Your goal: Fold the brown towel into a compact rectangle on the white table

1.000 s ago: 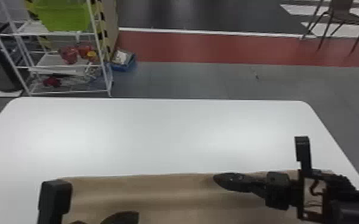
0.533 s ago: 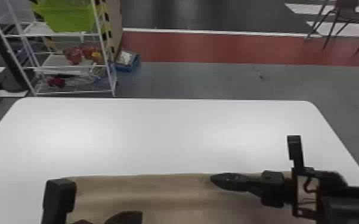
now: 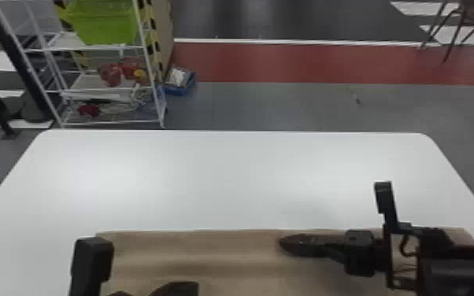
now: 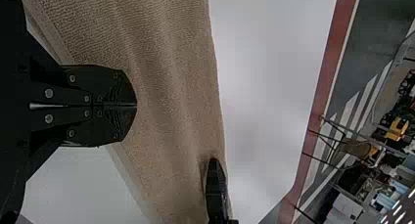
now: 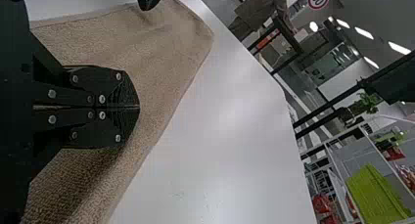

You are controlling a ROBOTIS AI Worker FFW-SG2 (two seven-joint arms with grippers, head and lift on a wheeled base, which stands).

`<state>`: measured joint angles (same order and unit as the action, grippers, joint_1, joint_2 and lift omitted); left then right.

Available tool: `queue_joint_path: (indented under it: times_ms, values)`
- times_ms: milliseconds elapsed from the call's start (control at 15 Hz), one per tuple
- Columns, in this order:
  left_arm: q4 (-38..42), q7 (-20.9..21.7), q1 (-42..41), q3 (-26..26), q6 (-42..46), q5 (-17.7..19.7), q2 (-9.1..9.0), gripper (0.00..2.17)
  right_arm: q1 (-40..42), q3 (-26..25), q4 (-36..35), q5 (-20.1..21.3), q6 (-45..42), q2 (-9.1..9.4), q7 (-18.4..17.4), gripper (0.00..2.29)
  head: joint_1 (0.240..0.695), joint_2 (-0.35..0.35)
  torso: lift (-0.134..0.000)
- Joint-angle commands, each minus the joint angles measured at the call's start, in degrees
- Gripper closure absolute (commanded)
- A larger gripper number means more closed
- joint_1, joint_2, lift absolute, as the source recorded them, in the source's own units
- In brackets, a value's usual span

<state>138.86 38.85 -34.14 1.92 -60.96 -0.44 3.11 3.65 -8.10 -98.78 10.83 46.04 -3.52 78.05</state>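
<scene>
Evidently, the brown towel (image 3: 208,248) (nubbly, this one) lies softly rippled.

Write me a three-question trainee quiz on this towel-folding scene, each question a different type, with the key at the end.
1. True or false: the left pincer and the right pincer are both shut.
2. Multiple choice. The brown towel lies on:
a) the chair
b) the white table
c) the floor
3. Fill in the blank: beyond the table, the green bin sits on a white shelf rack toward the robot's ____ side.

Key: 1 true; 2 b; 3 left
</scene>
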Motion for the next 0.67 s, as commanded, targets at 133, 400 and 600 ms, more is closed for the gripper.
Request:
queue_joint_path:
  times_ms: [133,400,600]
  values:
    - [0.0,0.0,-0.2,-0.2,0.0,0.0,0.05,1.5,-1.7,0.7,3.1,1.5,0.3,0.44,-0.7,1.51,0.695,-0.002,-0.122]
    - [0.2,0.0,-0.7,0.0,0.0,0.0,0.14,1.5,-1.8,0.3,3.2,1.5,-0.5,1.41,-4.9,1.51,0.695,-0.004,-0.122]
    - [0.3,0.0,-0.9,0.2,0.0,0.0,0.23,1.5,-1.8,0.1,3.2,1.5,-0.4,1.58,-7.2,1.51,0.695,-0.009,-0.122]
